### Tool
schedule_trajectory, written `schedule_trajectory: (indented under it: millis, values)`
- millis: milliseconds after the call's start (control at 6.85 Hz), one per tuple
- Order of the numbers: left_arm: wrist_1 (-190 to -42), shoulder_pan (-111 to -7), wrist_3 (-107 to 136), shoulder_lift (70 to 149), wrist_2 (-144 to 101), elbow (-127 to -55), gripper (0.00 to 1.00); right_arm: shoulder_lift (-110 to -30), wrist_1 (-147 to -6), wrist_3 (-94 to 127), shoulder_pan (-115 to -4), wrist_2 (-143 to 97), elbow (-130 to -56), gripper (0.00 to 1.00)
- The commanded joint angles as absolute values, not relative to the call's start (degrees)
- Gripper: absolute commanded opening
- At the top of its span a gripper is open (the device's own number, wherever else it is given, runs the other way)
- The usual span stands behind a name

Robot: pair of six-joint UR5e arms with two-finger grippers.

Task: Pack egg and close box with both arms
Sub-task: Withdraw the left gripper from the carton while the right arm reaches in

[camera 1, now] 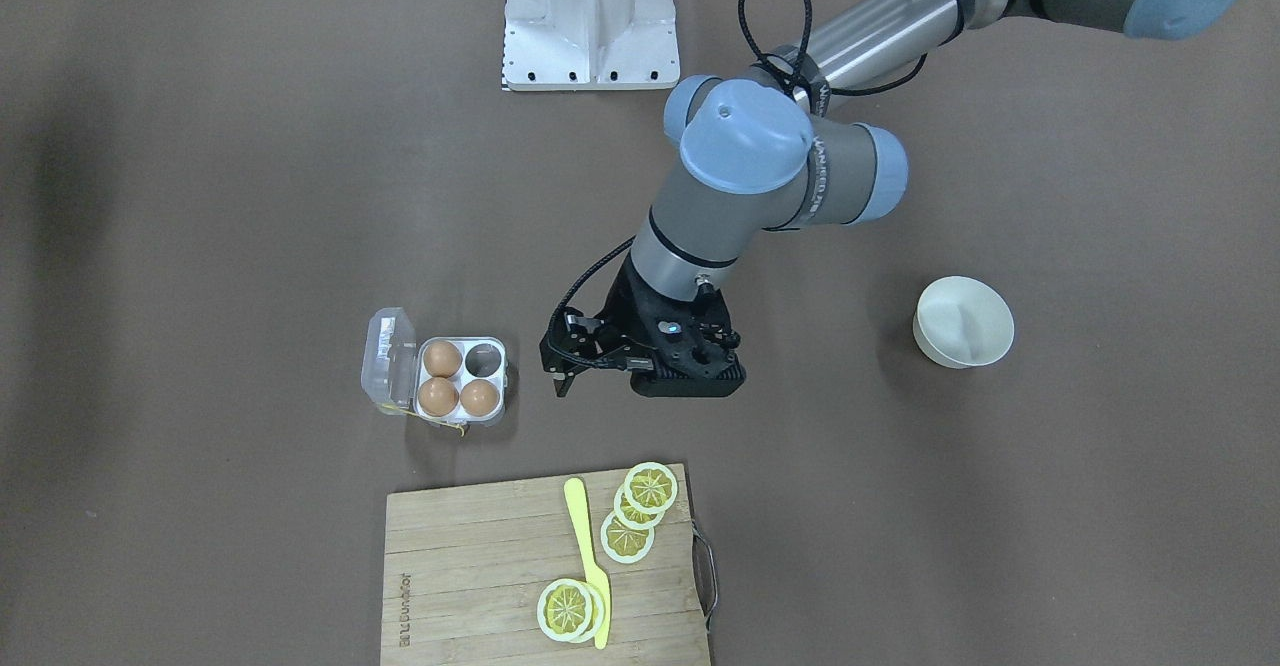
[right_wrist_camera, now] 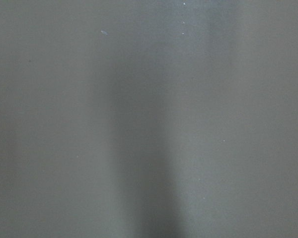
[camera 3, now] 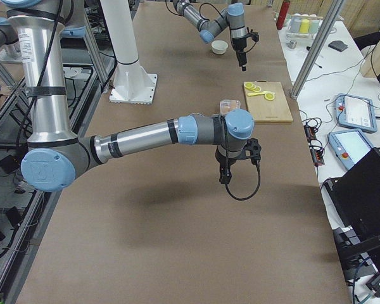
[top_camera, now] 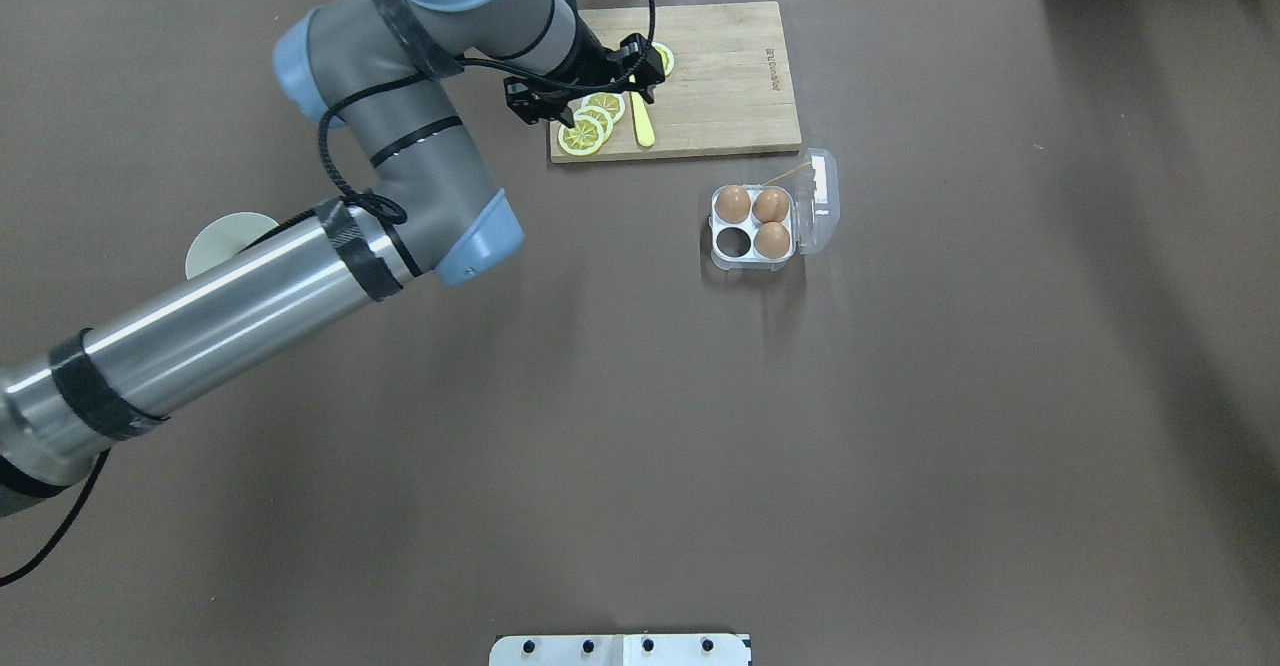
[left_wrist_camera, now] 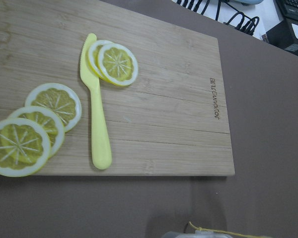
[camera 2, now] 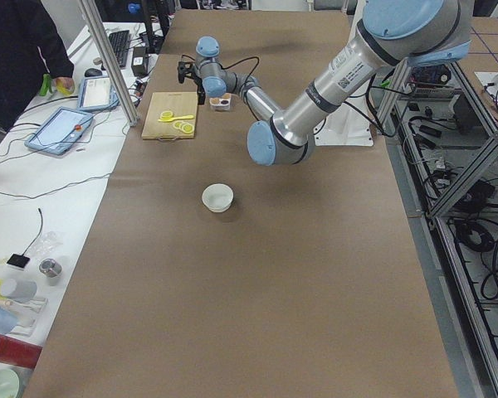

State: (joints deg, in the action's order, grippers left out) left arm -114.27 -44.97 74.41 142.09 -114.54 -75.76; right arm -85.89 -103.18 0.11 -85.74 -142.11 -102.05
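Observation:
The box [camera 1: 497, 384] is a pale grey four-cell carton on the brown table, its clear lid [camera 1: 388, 358] hinged open. Three brown eggs [camera 1: 441, 358] that look alike fill three cells; I cannot tell which is the task's egg. One cell [camera 1: 484, 356] is empty. The box also shows in the overhead view [top_camera: 752, 258]. My left gripper [camera 1: 605, 386] hangs a little way beside the box, seemingly open and empty; in the overhead view [top_camera: 607, 108] it hangs in front of the board. My right gripper [camera 3: 223, 177] shows only in the exterior right view, empty, and I cannot tell whether it is open.
A bamboo cutting board [camera 1: 470, 546] with lemon slices [camera 1: 640, 511] and a yellow knife [camera 1: 590, 566] lies just past the box. A white bowl [camera 1: 963, 321] that looks empty stands by the left arm. The right wrist view shows only bare table.

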Motion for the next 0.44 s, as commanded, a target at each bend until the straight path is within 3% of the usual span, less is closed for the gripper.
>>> schedule_trajectory:
  millis: [0, 146, 292]
  values:
    - [-101.90, -49.90, 65.17, 129.28, -116.19, -94.04, 0.97, -85.87, -93.58, 9.60, -83.16, -143.35, -101.52, 1.00]
    - [-101.34, -52.36, 60.69, 122.67, -117.67, -100.48, 0.97, -85.87, -87.77, 16.63, -80.45, -143.26, -101.51, 1.00]
    - [-101.34, -55.86, 59.43, 119.82, -122.47, -102.29, 0.97, -85.70, -81.54, 23.75, -76.59, -142.74, -100.99, 0.98]
